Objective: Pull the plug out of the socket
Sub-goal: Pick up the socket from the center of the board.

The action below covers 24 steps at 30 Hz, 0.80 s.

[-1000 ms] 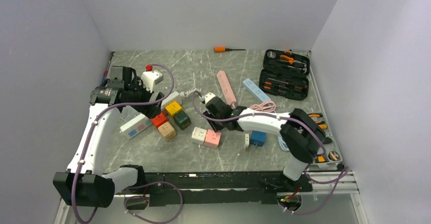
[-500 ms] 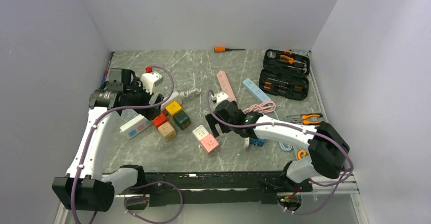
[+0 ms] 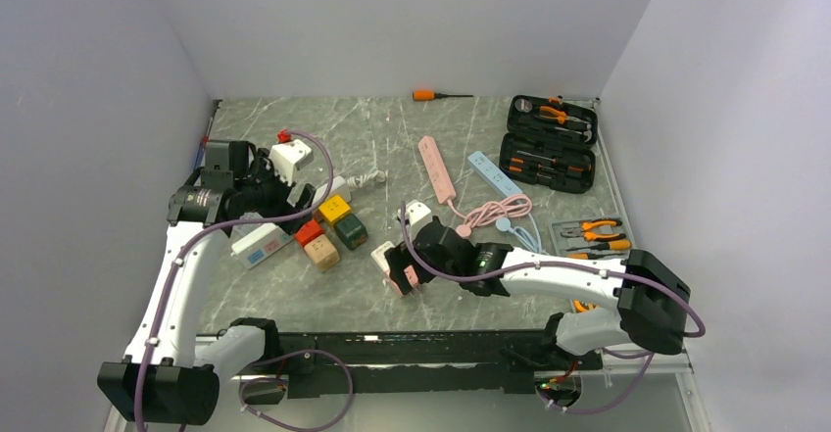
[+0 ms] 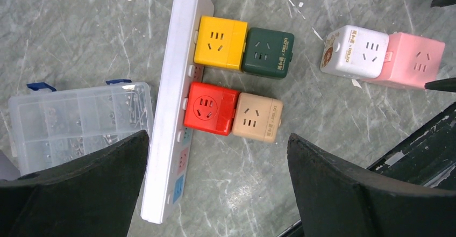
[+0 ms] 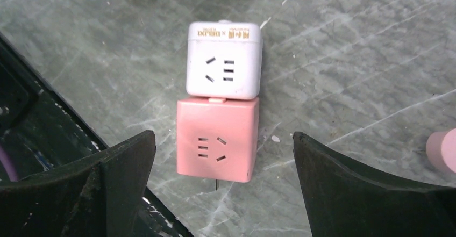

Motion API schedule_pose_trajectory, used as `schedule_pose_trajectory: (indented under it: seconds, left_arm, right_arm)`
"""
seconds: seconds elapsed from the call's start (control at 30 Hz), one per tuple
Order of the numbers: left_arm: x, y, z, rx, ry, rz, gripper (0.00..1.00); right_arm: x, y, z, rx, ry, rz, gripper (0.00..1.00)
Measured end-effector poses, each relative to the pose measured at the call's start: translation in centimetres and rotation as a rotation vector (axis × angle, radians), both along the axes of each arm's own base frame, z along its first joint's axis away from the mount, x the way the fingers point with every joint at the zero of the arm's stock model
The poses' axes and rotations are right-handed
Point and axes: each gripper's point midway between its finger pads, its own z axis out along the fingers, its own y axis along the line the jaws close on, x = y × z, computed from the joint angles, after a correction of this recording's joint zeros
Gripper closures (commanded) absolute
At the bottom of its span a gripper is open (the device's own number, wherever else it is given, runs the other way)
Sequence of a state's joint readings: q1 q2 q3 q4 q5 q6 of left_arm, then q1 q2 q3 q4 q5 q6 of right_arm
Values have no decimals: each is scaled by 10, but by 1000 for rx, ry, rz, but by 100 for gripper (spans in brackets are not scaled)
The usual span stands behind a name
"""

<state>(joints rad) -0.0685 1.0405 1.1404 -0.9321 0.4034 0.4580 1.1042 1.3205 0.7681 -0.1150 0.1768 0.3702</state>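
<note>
One pink cube [image 5: 216, 139] touches a white cube [image 5: 224, 59], half-hidden in the top view.

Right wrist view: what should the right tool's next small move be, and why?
Probably lower straight down, then close on the pink cube socket. The right tool is open and hovers above it with a finger on either side, and the pink cube socket sits joined to the white cube socket.

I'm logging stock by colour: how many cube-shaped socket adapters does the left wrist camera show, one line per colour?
Yellow plastic socket cube: 1
Dark green plastic socket cube: 1
Red plastic socket cube: 1
Beige plastic socket cube: 1
White plastic socket cube: 1
Pink plastic socket cube: 1
Total: 6
</note>
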Motion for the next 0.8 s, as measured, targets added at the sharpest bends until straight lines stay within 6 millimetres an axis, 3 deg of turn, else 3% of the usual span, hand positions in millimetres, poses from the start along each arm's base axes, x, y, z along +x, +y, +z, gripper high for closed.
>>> schedule_pose_trajectory:
  seconds: [0.57,0.7,0.8]
  left_arm:
    - [-4,-11,8,-55,-19,-41,1]
    - [-7,-14,14,-68,-41,-53,1]
    - [-7,-16,14,-73,-42,-66,1]
  right_arm:
    - [-13,12,-59,-164,8,89,0]
    - [-14,10,-78,-212,27,89,12]
    - [-13,8,-86,-236,32,86,37]
